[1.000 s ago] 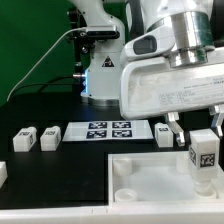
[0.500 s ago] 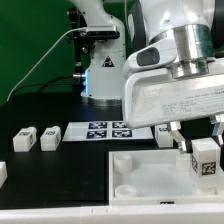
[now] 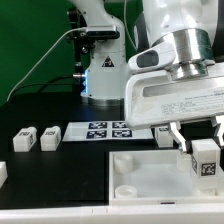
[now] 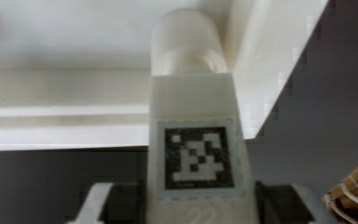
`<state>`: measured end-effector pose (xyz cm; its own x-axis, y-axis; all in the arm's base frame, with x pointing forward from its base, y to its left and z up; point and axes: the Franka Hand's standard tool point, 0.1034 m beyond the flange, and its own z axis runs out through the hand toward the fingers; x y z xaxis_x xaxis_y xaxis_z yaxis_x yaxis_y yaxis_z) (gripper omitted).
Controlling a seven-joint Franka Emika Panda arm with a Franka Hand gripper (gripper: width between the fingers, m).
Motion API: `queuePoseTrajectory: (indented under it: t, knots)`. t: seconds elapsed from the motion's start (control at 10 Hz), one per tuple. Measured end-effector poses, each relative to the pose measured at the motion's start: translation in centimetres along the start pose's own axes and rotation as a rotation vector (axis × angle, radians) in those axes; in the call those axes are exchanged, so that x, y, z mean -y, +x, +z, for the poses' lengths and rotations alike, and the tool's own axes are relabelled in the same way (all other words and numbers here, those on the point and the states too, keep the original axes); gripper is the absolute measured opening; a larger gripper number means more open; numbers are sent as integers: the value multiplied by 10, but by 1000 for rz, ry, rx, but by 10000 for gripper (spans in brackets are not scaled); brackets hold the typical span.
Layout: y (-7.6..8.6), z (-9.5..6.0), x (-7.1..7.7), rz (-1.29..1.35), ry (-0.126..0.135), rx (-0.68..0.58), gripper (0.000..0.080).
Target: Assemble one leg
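Leg lowered: tag now lower versus one second ago, barely changed since half-second. End effector [image 3: 201, 148] clenched on leg, at tray [image 3: 128, 172] corner, exterior view's right. Likely going in; seating unconfirmed.

The small white plastic block-like leg [image 4: 195, 110] is clamped between the two pale fingers [image 4: 108, 205] of the hand [image 4: 194, 208]. Its black-and-white square marker tag [image 4: 197, 157] faces the camera. The leg's rounded far end lies over the large white plastic tray [image 4: 60, 40], close to a corner of the raised rim. Dark tabletop [image 4: 51, 180] shows beside the leg, next to the tray's edge.
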<state>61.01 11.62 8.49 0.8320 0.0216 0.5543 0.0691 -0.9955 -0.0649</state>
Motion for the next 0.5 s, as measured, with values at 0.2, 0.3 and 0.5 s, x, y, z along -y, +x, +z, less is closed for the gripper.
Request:
queuePoseTrajectory:
  t: [0.2, 0.3, 0.5]
  knots:
    - [0, 0, -1, 0, 0, 0, 381]
    - [0, 0, -1, 0, 0, 0, 522]
    - [0, 0, -1, 0, 0, 0, 609]
